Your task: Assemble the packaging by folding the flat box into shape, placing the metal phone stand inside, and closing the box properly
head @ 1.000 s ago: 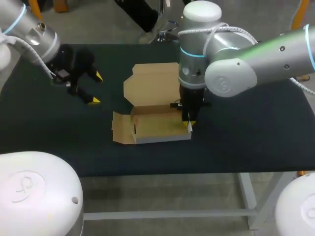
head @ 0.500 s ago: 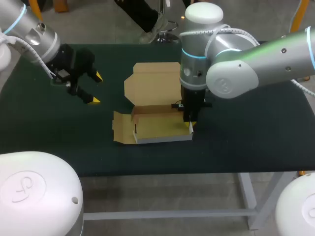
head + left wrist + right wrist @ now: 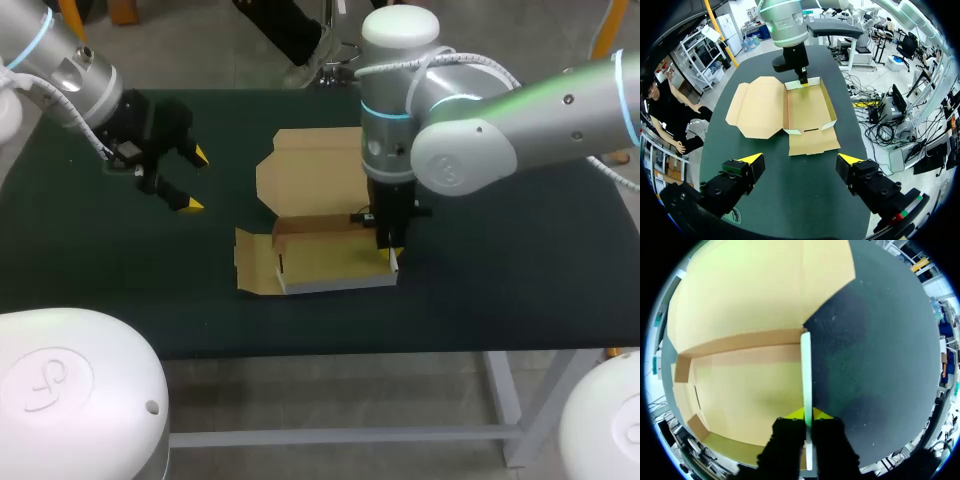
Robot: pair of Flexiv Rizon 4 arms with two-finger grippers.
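The brown cardboard box (image 3: 325,262) lies partly folded at the table's middle, its lid (image 3: 310,170) flat behind it and a side flap (image 3: 250,262) spread out on the left. My right gripper (image 3: 390,252) points straight down at the box's right end. In the right wrist view the right gripper (image 3: 808,415) is shut on the upright white-edged side wall (image 3: 806,370), one finger inside the box and one outside. My left gripper (image 3: 196,180) hovers open to the left of the box, holding nothing; its wrist view shows the left gripper (image 3: 800,159) facing the box (image 3: 807,107). No phone stand shows.
The dark table top (image 3: 500,280) stretches wide on both sides of the box. Its front edge (image 3: 400,352) runs close below the box. My right arm's bulky elbow (image 3: 470,150) hangs over the table behind and right of the box.
The right gripper has slid slightly to the right with the side wall pinched, and the whole box has shifted with it. The left arm has stayed where it was.
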